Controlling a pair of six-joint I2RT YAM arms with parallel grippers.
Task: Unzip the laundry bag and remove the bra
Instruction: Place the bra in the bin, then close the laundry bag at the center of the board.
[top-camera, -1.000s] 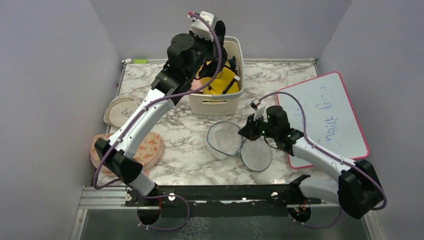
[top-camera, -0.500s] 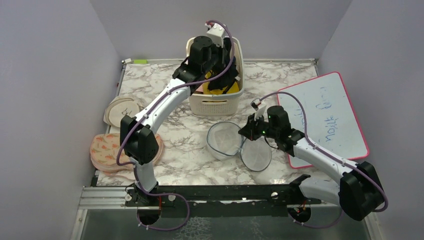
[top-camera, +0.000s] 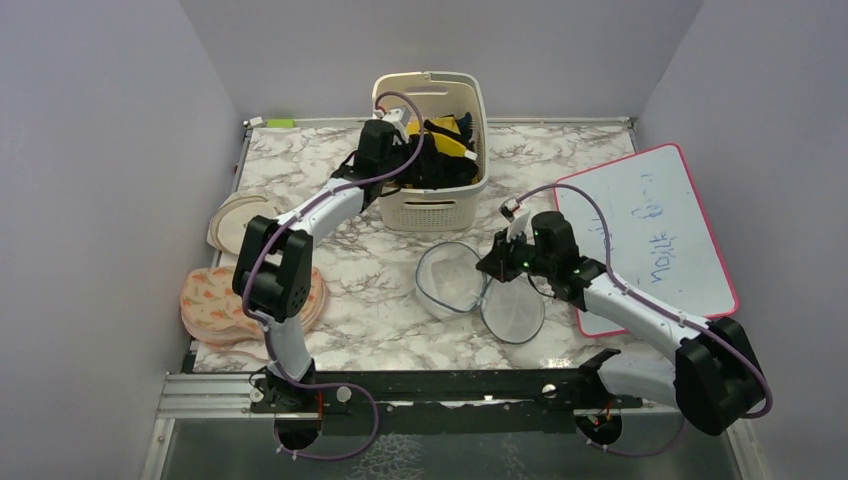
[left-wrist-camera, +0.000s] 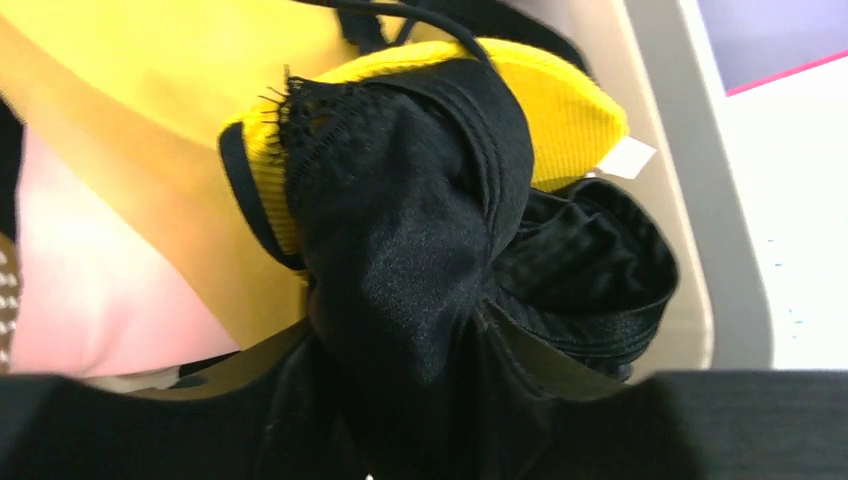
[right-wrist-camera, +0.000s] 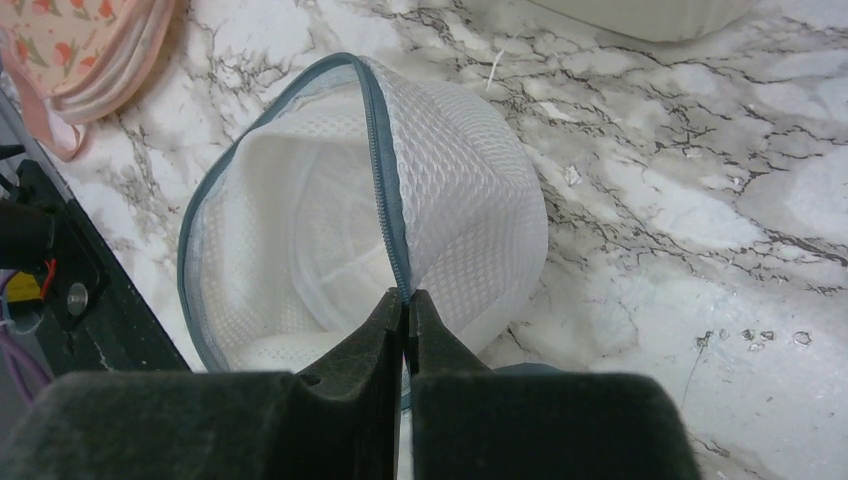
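Bra (left-wrist-camera: 420, 250): bunched black heap in the basket (top-camera: 480, 110), draped over the yellow cloth (left-wrist-camera: 150, 100). Too crumpled to give a long axis.
Left tool (top-camera: 412, 158): in the basket, right at the bra. Cannot tell jaw opening or whether it has a grip.
Pink cloth (left-wrist-camera: 90, 300): beside the yellow.
Laundry bag (top-camera: 450, 278): on the worktop (top-camera: 350, 250), near side of the basket, unzipped, mouth upward. Its lid is flipped out to the near right.
Right tool (right-wrist-camera: 407, 305): fully closed, pinching the bag's zip trim at the rim.
Whiteboard (top-camera: 650, 230): right of the bag.

Mesh laundry bag (right-wrist-camera: 470, 200), satiny bra (left-wrist-camera: 420, 260)
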